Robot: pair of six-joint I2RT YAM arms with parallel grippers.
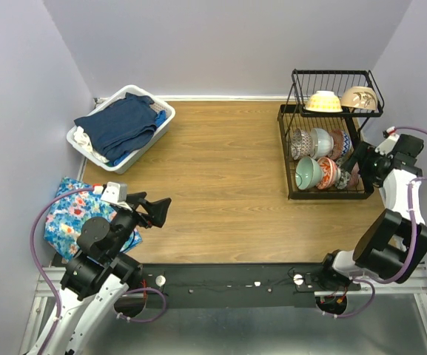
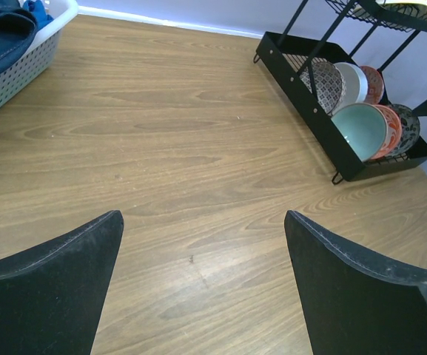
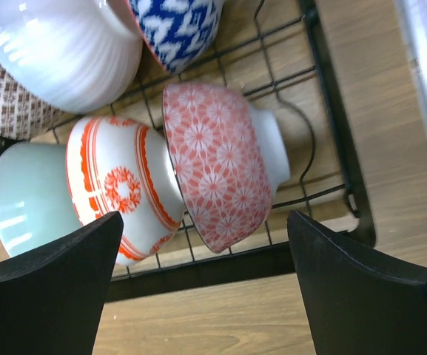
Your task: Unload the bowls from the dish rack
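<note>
The black two-tier dish rack (image 1: 330,195) stands at the table's right. Its top tier holds a cream-yellow bowl (image 1: 323,101) and a beige bowl (image 1: 359,97). The lower tier holds several bowls on edge, including a mint green bowl (image 1: 307,173) and an orange-and-white bowl (image 1: 327,173). My right gripper (image 1: 362,159) is open and empty at the rack's right side. In the right wrist view it (image 3: 204,218) faces a pink floral bowl (image 3: 220,166), with the orange-and-white bowl (image 3: 128,185) and mint bowl (image 3: 28,196) beside it. My left gripper (image 1: 154,209) is open and empty over bare wood (image 2: 204,214).
A white laundry basket (image 1: 167,111) with blue clothes sits at the back left. A floral cloth (image 1: 69,214) lies at the left edge by the left arm. Walls close in the back and both sides. The rack (image 2: 302,96) shows far right in the left wrist view.
</note>
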